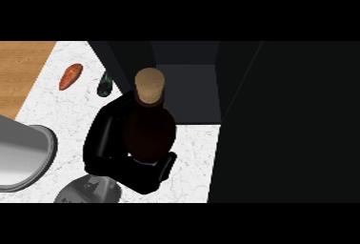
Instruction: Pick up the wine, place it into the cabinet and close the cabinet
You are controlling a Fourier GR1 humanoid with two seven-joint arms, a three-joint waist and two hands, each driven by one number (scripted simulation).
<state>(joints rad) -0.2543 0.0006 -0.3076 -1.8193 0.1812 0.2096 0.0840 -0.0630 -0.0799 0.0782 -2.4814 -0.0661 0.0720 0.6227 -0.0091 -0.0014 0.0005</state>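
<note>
My left hand (pixel 134 164) is shut on the wine bottle (pixel 149 128), which is dark with a tan cork top (pixel 149 83). Black fingers curl up its left side and under its base, and the grey forearm (pixel 88 189) enters from the lower edge. The bottle is held above the white marbled counter (pixel 190 157), its top over the front left edge of the dark cabinet opening (pixel 186 90). The cabinet's dark door (pixel 281 119) stands open and fills the right of the view. My right hand does not show.
An orange-red vegetable (pixel 70 76) and a small dark green item (pixel 105 85) lie on the counter at the upper left. A wooden surface (pixel 25 71) borders the counter there. A large grey rounded shape (pixel 21 152) fills the left edge.
</note>
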